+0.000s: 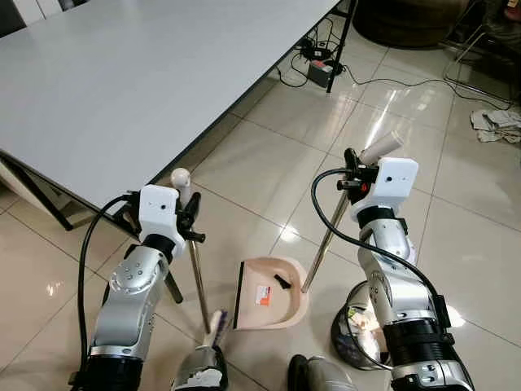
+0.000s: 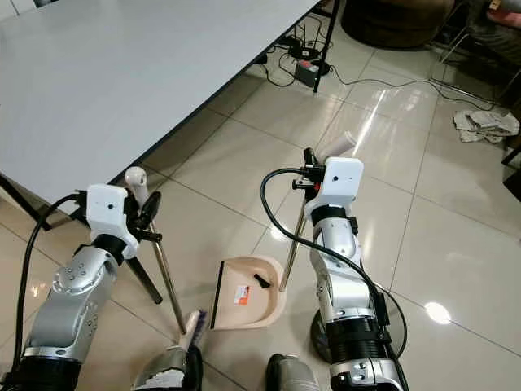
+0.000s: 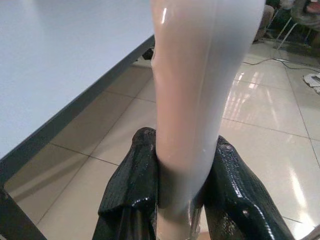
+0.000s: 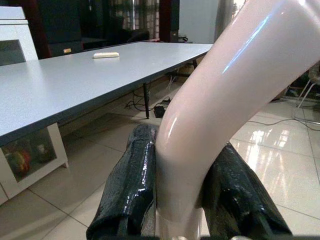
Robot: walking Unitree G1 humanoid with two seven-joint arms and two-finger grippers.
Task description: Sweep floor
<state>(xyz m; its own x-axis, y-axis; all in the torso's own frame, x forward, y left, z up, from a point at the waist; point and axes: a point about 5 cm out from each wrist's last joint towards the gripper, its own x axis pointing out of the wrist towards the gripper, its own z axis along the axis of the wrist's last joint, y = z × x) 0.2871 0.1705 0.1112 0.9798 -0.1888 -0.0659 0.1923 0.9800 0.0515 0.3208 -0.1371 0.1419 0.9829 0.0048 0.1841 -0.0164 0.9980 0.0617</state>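
Note:
A pale pink dustpan (image 1: 273, 293) rests on the tiled floor between my two arms, with a small black bit (image 1: 282, 281) lying in it. Its metal pole (image 1: 326, 236) rises to a pale handle (image 4: 220, 100), and my right gripper (image 1: 352, 173) is shut on that handle. My left gripper (image 1: 190, 213) is shut on the broom handle (image 3: 200, 95), whose knob (image 1: 180, 176) sticks up above the fingers (image 3: 132, 190). The broom's metal shaft (image 1: 199, 281) runs down to its head (image 1: 216, 322), just left of the dustpan.
A large grey table (image 1: 122, 81) stands close on the left, its dark leg (image 1: 172, 287) beside the broom shaft. Cables and a power strip (image 1: 319, 69) lie on the floor beyond it. A crumpled cloth (image 1: 496, 124) lies far right. My feet (image 1: 313, 375) show at the bottom.

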